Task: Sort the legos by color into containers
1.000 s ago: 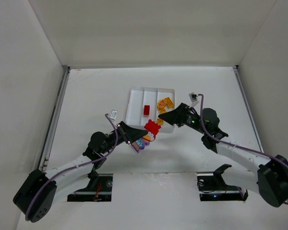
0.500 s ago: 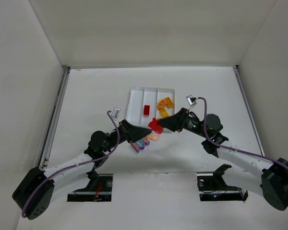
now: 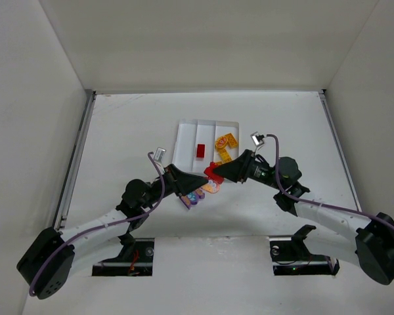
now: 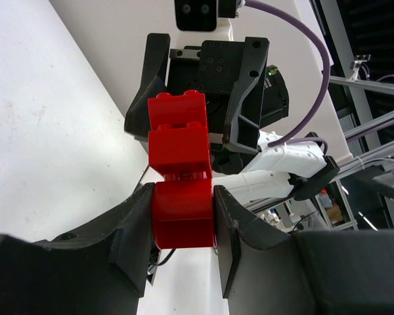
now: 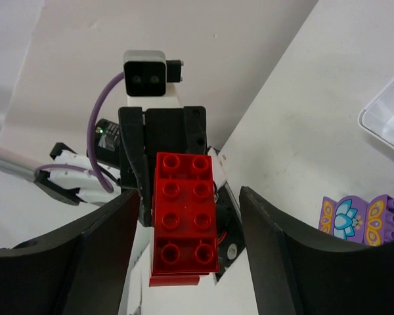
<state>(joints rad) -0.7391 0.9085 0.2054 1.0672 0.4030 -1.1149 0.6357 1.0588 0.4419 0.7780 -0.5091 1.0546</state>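
My left gripper (image 4: 182,200) is shut on the lower part of a red lego stack (image 4: 178,141), held up above the table near the tray's front edge (image 3: 213,173). My right gripper (image 5: 189,200) faces it from the right. Its jaws are open and straddle the stack's studded end (image 5: 186,216), with a gap on each side. The white tray (image 3: 184,141) holds a red brick (image 3: 201,150) in its middle compartment and yellow-orange bricks (image 3: 226,142) in the right one. A purple printed brick (image 3: 192,197) lies on the table below the grippers.
An orange printed piece (image 3: 211,188) lies beside the purple brick (image 5: 361,220). The tray's corner (image 5: 387,121) shows at the right of the right wrist view. White walls enclose the table on three sides.
The right gripper has moved left up to the red stack and its jaws have narrowed around it. The left gripper has raised the stack slightly and kept its hold.
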